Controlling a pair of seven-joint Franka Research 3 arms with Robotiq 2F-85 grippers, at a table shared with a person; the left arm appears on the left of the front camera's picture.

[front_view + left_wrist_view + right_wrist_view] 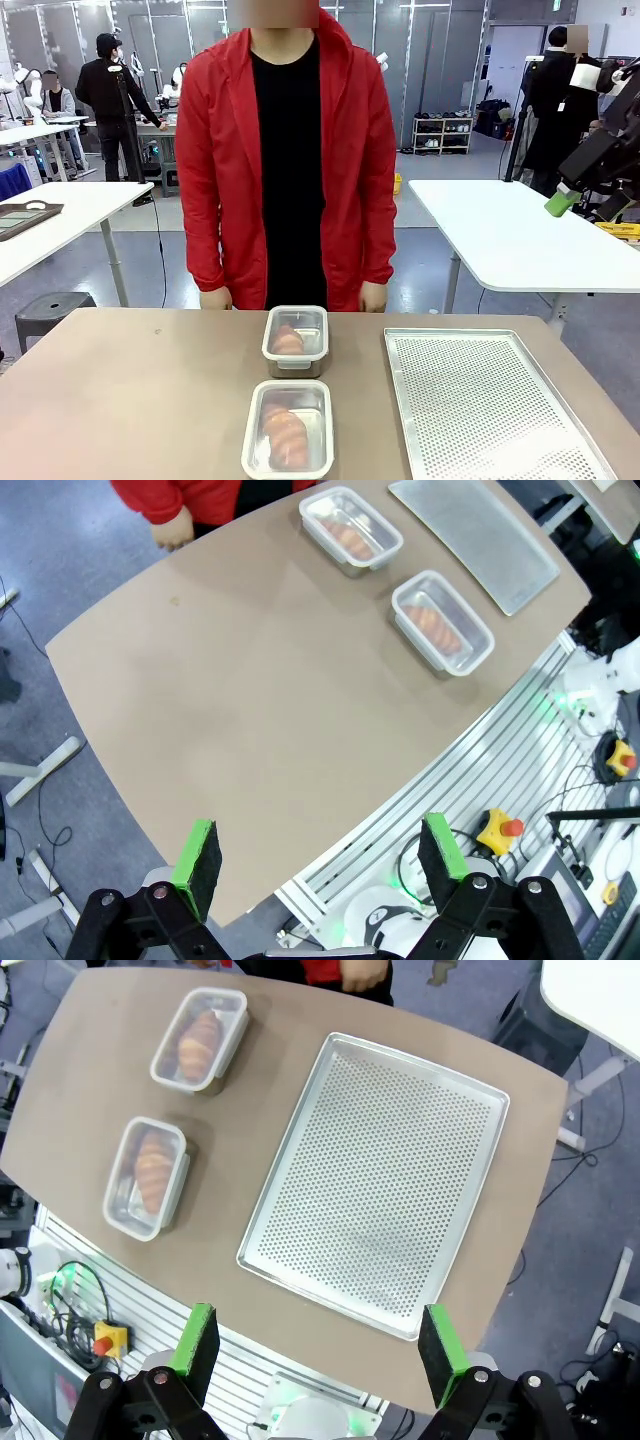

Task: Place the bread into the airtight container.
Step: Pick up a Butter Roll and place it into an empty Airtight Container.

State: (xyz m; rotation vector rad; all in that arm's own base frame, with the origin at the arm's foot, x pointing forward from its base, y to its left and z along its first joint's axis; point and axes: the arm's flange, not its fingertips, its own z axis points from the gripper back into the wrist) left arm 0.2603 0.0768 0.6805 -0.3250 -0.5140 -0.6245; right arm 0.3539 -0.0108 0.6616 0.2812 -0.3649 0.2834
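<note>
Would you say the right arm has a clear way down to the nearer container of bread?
Probably yes: the right tool hangs open above the table, and nothing lies over the nearer container; the perforated tray sits apart beside it.

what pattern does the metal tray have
Silver, covered in a fine grid of small holes; the tray shows this best in the right wrist view.

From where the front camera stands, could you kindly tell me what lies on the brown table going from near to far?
Near clear plastic container with bread → far clear plastic container with bread → the person's hands at the table's far edge.
</note>
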